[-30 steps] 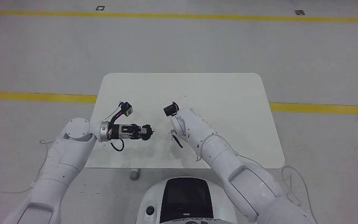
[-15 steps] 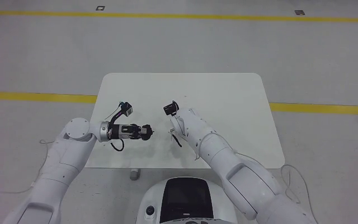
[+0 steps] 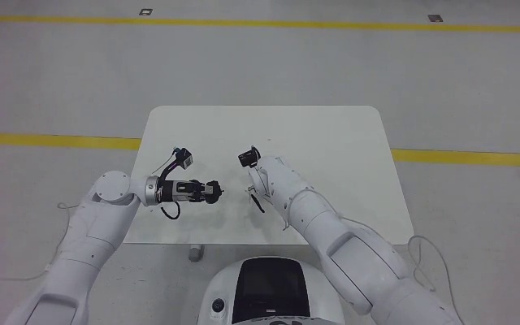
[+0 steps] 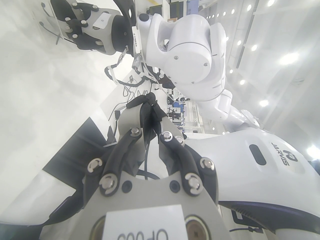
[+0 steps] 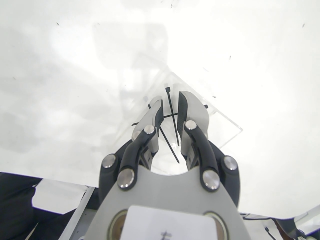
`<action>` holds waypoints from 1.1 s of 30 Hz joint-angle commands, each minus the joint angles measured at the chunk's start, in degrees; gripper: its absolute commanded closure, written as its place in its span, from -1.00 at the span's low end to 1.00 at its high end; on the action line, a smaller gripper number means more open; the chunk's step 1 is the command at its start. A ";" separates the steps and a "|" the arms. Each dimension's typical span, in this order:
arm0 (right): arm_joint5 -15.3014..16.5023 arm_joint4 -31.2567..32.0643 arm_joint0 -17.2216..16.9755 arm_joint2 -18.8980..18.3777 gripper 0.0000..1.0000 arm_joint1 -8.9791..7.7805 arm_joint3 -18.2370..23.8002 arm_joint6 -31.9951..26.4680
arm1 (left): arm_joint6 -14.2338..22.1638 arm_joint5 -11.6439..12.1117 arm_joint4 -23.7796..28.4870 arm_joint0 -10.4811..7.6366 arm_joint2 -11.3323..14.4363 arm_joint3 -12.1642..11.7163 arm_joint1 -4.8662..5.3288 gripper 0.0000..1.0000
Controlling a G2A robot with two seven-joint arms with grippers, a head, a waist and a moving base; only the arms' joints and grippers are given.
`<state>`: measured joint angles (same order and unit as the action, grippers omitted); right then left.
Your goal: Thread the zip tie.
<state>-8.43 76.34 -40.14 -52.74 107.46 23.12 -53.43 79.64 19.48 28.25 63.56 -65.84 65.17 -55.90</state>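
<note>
The left hand (image 4: 150,106) is clamped shut on what appears to be a thin black zip tie (image 4: 147,148), its strand running back between the fingers (image 4: 130,118); the tips are too dark to tell more. It hangs level above the tabletop (image 3: 325,146), pointing across at the other arm. The right hand (image 5: 170,106) points down into a clear tray (image 5: 226,119), its fingers a narrow gap apart and holding nothing. They straddle loose zip ties (image 5: 172,116), slim black strips lying crossed on the tray floor, one with a small square head just past the fingertips. From above, the two hands are near each other but apart, over the left half of the tabletop. The tray sits near the front edge, closer to the left side. White surface stretches well beyond it toward the far and right edges.
</note>
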 commanded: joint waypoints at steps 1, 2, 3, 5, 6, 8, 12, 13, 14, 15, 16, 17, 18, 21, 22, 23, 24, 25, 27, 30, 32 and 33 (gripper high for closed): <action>0.13 -0.23 0.30 0.09 0.70 0.14 -0.62 0.13 | 0.00 0.00 0.00 0.00 0.00 0.00 0.00 1.00; 0.16 -0.33 0.43 0.14 0.70 0.21 -0.88 0.22 | 0.00 0.00 0.00 0.00 0.00 0.00 0.00 1.00; 0.19 -0.43 0.55 0.18 0.74 0.28 -1.13 0.30 | 0.00 0.00 0.00 0.00 0.00 0.00 0.00 1.00; 0.27 -0.64 0.81 0.30 0.80 0.45 -1.68 0.44 | 0.00 0.00 0.00 0.00 0.00 0.00 0.00 1.00; 0.29 -0.73 0.91 0.36 0.82 0.52 -1.92 0.48 | 0.00 0.00 0.00 0.00 0.00 0.00 0.00 1.00; 0.32 -0.92 1.15 0.47 0.90 0.68 -2.45 0.57 | 0.00 0.00 0.00 0.00 0.00 0.00 0.00 1.00; 0.35 -1.26 1.54 0.62 1.00 0.92 -3.33 0.87 | 0.00 0.00 0.00 0.00 0.00 0.00 0.00 1.00; 0.33 -1.32 1.62 0.65 1.00 0.96 -3.53 0.94 | 0.00 0.00 0.00 0.00 0.00 0.00 0.00 1.00; 0.28 -1.37 1.70 0.68 1.00 1.00 -3.68 0.97 | 0.00 0.00 0.00 0.00 0.00 0.00 0.00 1.00; 0.13 -1.40 1.79 0.72 1.00 1.05 -3.77 1.09 | 0.00 0.00 0.00 0.00 0.00 0.00 0.00 1.00; 0.00 -1.42 1.83 0.75 1.00 1.08 -3.83 1.17 | 0.00 0.00 0.00 0.00 0.00 0.00 0.00 1.00; -0.14 -1.39 1.86 0.79 1.00 1.10 -3.83 1.22 | 0.00 0.00 0.00 0.00 0.00 0.00 0.00 1.00; -0.32 -1.34 1.85 0.85 1.00 1.12 -3.72 1.37 | 0.00 0.00 0.00 0.00 0.00 0.00 0.00 1.00; -0.73 -1.18 1.70 0.95 1.00 1.10 -3.22 1.54 | 0.00 0.00 0.00 0.00 0.00 0.00 0.00 1.00; -0.89 -1.12 1.58 0.95 1.00 1.05 -2.95 1.62 | 0.00 0.00 0.00 0.00 0.00 0.00 0.00 1.00; -1.00 -1.03 1.49 0.96 1.00 1.00 -2.70 1.67 | 0.00 0.00 0.00 0.00 0.00 0.00 0.00 1.00; -1.15 -0.91 1.38 0.96 1.00 0.94 -2.39 1.74 | 0.00 0.00 0.00 0.00 0.00 0.00 0.00 1.00; -1.39 -0.75 1.20 0.93 1.00 0.83 -1.89 1.81 | 0.00 0.00 0.00 0.00 0.00 0.00 0.00 1.00; -1.64 -0.52 0.80 0.86 1.00 0.63 -0.91 1.91 | 0.00 0.00 0.00 0.00 0.00 0.00 0.00 1.00; -1.41 -0.11 -0.16 0.59 1.00 0.10 1.31 1.92 | 0.00 0.00 0.00 0.00 0.00 0.00 0.00 1.00; -1.38 0.40 -1.06 0.33 1.00 -0.39 3.31 1.73 | 0.00 0.00 0.00 0.00 0.00 0.00 0.00 1.00; -1.43 0.69 -1.50 0.19 1.00 -0.63 4.26 1.55 | 0.00 0.00 0.00 0.00 0.00 0.00 0.00 1.00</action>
<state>-9.80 76.76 -41.22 -52.42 107.07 26.42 -51.71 79.64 19.48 28.25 63.56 -65.84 65.17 -55.90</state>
